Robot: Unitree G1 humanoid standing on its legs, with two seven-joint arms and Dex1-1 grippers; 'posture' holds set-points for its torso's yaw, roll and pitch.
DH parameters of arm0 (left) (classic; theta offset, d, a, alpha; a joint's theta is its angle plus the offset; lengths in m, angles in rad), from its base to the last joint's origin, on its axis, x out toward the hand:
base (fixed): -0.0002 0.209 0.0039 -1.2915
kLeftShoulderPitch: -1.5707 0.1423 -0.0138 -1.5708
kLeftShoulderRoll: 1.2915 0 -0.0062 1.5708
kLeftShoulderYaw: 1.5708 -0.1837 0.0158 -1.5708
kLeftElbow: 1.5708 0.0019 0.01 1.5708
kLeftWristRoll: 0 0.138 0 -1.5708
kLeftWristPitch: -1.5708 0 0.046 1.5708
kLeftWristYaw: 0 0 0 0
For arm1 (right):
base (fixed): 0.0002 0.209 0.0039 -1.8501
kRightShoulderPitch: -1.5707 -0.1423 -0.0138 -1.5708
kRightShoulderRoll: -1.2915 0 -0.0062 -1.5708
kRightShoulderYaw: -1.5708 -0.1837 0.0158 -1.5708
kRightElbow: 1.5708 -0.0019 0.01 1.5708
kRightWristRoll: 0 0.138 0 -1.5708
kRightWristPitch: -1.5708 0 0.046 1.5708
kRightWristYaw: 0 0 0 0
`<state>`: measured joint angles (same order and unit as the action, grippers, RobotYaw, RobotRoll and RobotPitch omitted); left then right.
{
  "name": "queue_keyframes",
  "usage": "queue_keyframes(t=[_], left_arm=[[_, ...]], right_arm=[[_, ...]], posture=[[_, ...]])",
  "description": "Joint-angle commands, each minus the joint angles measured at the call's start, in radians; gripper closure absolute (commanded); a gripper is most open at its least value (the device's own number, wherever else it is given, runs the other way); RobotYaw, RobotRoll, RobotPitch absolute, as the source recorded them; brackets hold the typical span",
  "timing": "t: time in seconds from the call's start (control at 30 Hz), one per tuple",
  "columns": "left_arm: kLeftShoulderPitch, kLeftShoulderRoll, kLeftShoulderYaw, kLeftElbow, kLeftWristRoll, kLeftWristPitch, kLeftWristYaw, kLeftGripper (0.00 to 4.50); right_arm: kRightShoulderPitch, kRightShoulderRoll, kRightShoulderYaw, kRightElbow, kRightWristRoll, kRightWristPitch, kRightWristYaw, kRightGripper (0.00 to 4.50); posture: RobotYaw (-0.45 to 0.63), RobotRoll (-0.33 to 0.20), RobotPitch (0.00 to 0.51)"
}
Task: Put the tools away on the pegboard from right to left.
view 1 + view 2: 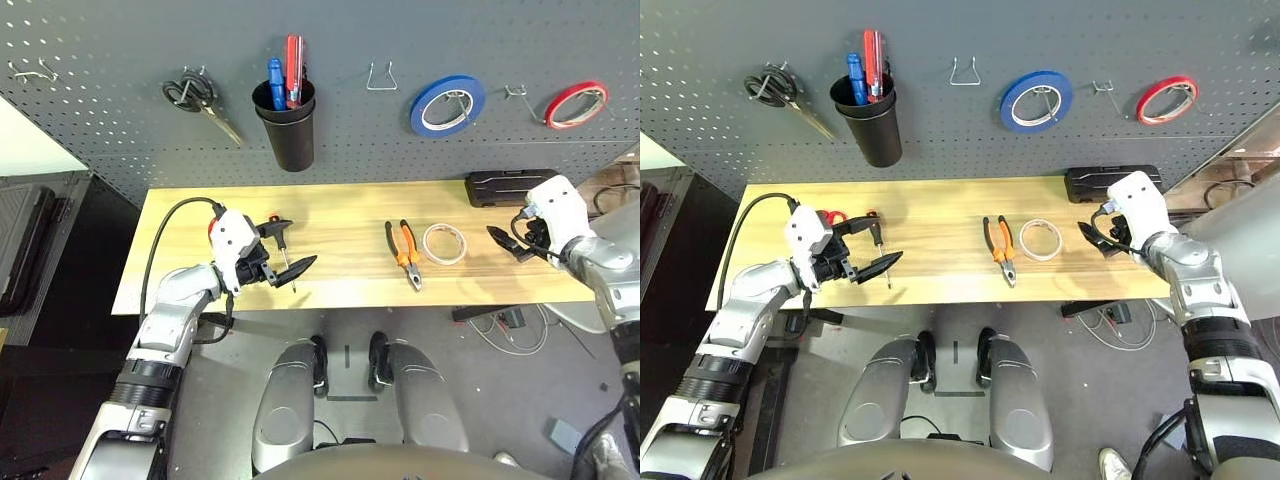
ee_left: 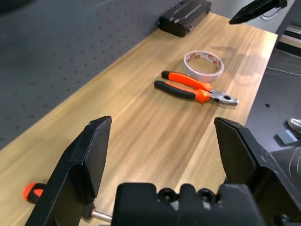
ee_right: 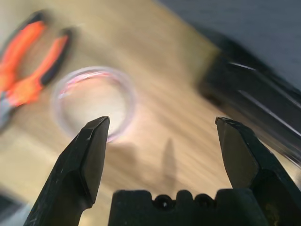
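The fingers [image 2: 90, 155] of the left gripper [image 2: 163, 118] stand wide apart above the left part of the wooden table [image 1: 345, 285]; those of the right gripper [image 3: 163, 118] are likewise spread wide, above its right part. The slim screwdriver [image 1: 877, 232] lies under the left gripper, passing beneath one finger in the left wrist view; they do not touch. Red scissor handles [image 1: 836, 216] show just left of the screwdriver, the rest hidden by the gripper. The orange-and-black pliers [image 1: 405, 257] lie between the two grippers, handles far and metal nose near. The whitish tape roll [image 1: 445, 244] lies flat just right of the pliers and left of the right gripper's fingers. A black case [image 1: 508, 187] rests at the far right. On the pegboard [image 1: 340, 135] beyond, from left to right, are black-handled scissors [image 1: 192, 92], a black cup [image 1: 290, 140], blue tape [image 1: 421, 103] and red tape [image 1: 552, 112].
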<state>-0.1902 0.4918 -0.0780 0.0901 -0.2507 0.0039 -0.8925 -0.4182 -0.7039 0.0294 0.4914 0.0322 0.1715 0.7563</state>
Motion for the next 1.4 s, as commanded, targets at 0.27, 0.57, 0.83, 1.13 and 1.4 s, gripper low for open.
queue_keyframes(t=[0.27,0.57,0.83,1.13,1.4], left_arm=[[0.071,0.016,-0.021,-0.077,0.016,0.026,0.001,0.02],[0.122,0.029,-0.015,-0.161,0.013,0.07,0.027,0.02],[0.155,0.033,-0.014,-0.218,0.013,0.1,0.058,0.02],[0.168,0.033,-0.016,-0.238,0.015,0.109,0.078,0.0],[0.158,0.026,-0.018,-0.22,0.017,0.092,0.083,0.0]], right_arm=[[-0.219,0.014,0.209,0.321,-0.167,-0.114,0.233,0.0],[-0.366,0.103,0.297,0.585,-0.276,-0.233,0.277,0.0],[-0.401,0.165,0.345,0.701,-0.354,-0.269,0.262,0.0],[-0.422,0.206,0.347,0.759,-0.403,-0.257,0.191,0.97],[-0.414,0.151,0.27,0.72,-0.355,-0.263,0.161,4.11]], posture=[[0.07,0.0,0.341],[0.13,0.0,0.375],[0.17,0.0,0.383],[0.2,0.0,0.378],[0.19,0.0,0.348]])
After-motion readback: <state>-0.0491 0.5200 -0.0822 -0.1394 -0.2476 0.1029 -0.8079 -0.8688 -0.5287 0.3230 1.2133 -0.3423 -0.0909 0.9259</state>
